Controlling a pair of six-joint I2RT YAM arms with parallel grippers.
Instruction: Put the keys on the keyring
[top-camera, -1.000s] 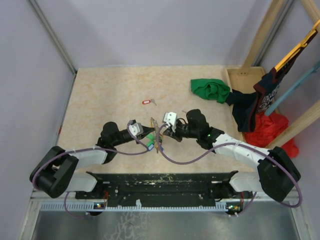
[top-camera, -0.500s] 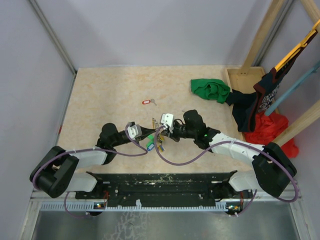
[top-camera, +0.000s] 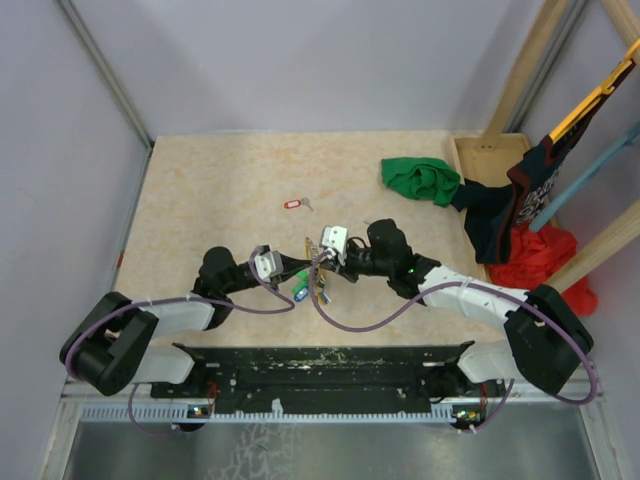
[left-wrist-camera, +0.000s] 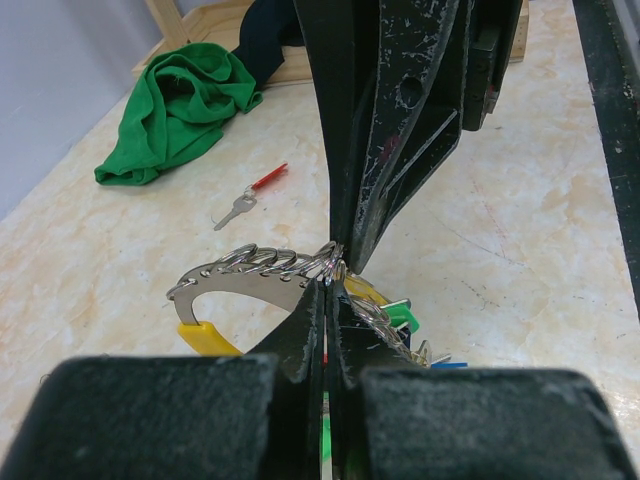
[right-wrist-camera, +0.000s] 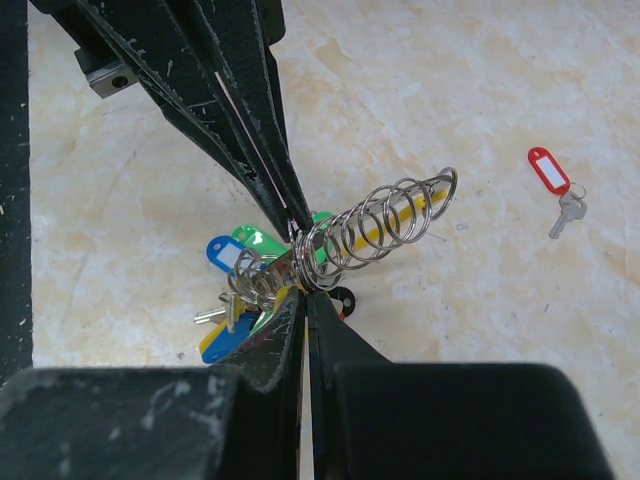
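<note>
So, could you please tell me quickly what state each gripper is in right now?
Left gripper: closed, pinching the keyring.
Right gripper: closed, apparently pinching the same keyring, tip to tip with the left.

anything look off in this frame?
Nothing spilled or broken. Oddest: the left gripper and right gripper both pinch the keyring at one spot, tips almost meeting. A red-tagged key lies alone on the table, apart from the keyring. A crumpled green cloth sits at the far right.
</note>
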